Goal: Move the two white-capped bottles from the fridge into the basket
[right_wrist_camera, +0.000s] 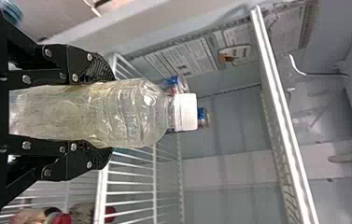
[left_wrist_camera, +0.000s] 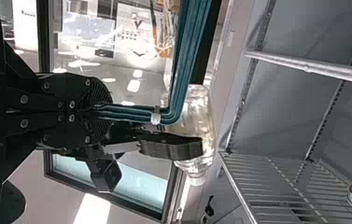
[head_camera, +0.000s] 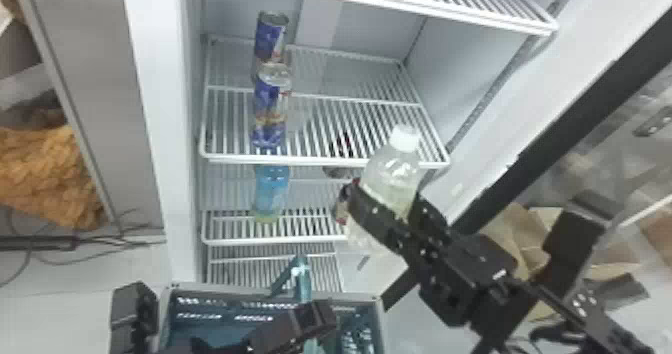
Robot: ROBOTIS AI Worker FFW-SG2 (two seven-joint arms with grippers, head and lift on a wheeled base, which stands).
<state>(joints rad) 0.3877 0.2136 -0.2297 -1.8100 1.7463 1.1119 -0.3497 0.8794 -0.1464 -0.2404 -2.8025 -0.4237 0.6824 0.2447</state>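
We had our right gripper clamped on a white-capped bottle, one black finger pressed to each side. The bottle was in front of the fridge's middle shelf, near that shelf's right front corner. Its body leaned to the right as seen from the head, with the cap at the upper end, and it held a pale, yellowish liquid.

Our left gripper was at the basket, its fingers closed together around the blue-green handle — a white tie circled that handle just beyond the fingertips. The basket was in front of the fridge's lower part, its grey rim below the bottle.

On the middle shelf we saw blue-and-silver cans lined up one behind another along the left side. A blue bottle stood on the shelf below — also toward the left. Outside the fridge, well off to the left, lay some fluffy orange-brown material, with dark cables running below it.
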